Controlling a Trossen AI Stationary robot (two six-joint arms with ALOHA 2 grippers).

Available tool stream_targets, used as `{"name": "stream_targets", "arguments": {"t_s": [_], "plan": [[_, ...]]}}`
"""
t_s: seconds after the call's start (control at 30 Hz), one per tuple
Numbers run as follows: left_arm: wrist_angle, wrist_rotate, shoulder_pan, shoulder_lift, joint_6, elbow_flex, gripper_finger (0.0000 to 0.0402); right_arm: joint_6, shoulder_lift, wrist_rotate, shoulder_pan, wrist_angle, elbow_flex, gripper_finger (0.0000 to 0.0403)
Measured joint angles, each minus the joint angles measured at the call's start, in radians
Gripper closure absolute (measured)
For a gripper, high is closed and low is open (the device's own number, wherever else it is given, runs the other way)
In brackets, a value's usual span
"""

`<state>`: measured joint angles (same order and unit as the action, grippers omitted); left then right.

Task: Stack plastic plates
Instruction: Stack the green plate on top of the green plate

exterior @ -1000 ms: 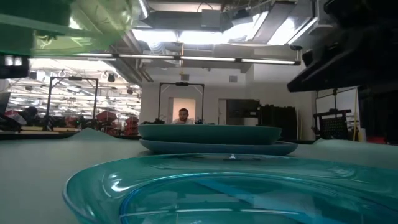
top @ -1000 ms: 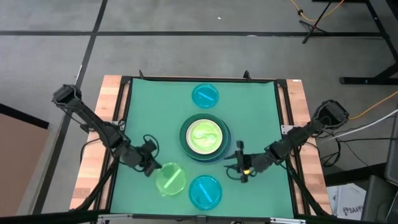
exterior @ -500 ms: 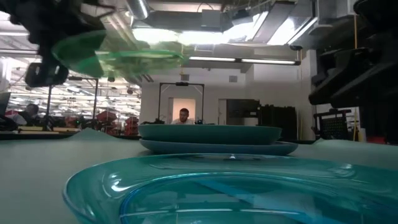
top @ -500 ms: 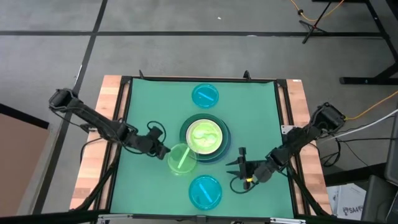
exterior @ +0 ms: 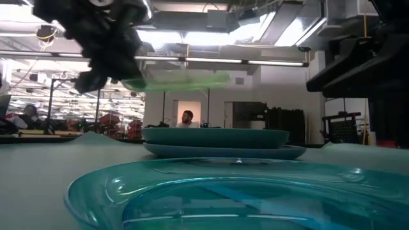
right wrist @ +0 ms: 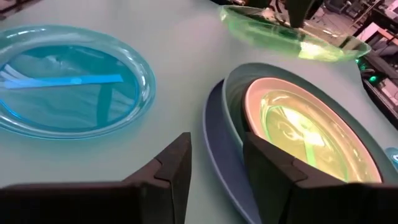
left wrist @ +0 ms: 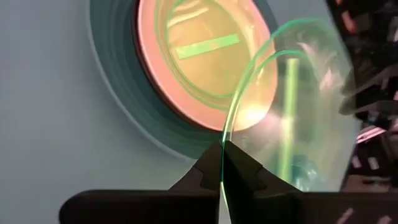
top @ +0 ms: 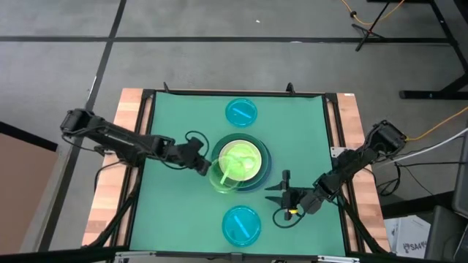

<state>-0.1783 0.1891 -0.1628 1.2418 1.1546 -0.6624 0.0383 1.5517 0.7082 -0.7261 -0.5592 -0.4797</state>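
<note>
Step in hand: the left gripper [top: 203, 166], jaws pinching the rim of a small translucent lime-green plastic plate [top: 225, 175], is carrying it over the near-left edge of the central plate stack [top: 257, 177], apparently clear of it. Next move calls for centring, then lowering. The right gripper [top: 281, 197] is waiting beside the stack, jaws parted and empty; two small translucent cyan plates [top: 240, 224] [top: 241, 112] are lying on the green worktop [top: 307, 131].

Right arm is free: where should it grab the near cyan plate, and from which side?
Take the cyan plate by its thin raised rim on the edge nearest the right gripper, coming in low from that side. It lies flat on the green mat, so only the lip offers a pinch.
</note>
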Motion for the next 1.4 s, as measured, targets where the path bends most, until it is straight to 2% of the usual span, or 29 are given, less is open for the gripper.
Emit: {"name": "stream_targets", "arguments": {"t_s": [0.43, 0.8, 1.07, 1.23, 1.4], "plan": [[-0.054, -0.146, 0.166, 0.194, -0.193, -0.18, 0.0401, -0.033, 0.0, -0.022, 0.0, -0.012, 0.0, 0.0265], [-0.044, -0.147, 0.234, 0.327, -0.277, -0.222, 0.0401, -0.034, 0.0, -0.045, 0.0, -0.016, 0.0, 0.0265], [0.017, -0.137, 0.281, 0.341, -0.35, -0.223, 0.0401, -0.035, 0.0, -0.044, 0.0, -0.016, 0.0, 0.0265], [0.01, -0.048, 0.305, 0.344, -0.406, -0.223, 0.0401, -0.05, 0.0, -0.046, 0.0, -0.015, 0.0, 0.0265], [0.023, -0.048, 0.307, 0.363, -0.407, -0.222, 0.0401, -0.065, 0.0, -0.053, 0.0, -0.015, 0.0, 0.0265]]}}
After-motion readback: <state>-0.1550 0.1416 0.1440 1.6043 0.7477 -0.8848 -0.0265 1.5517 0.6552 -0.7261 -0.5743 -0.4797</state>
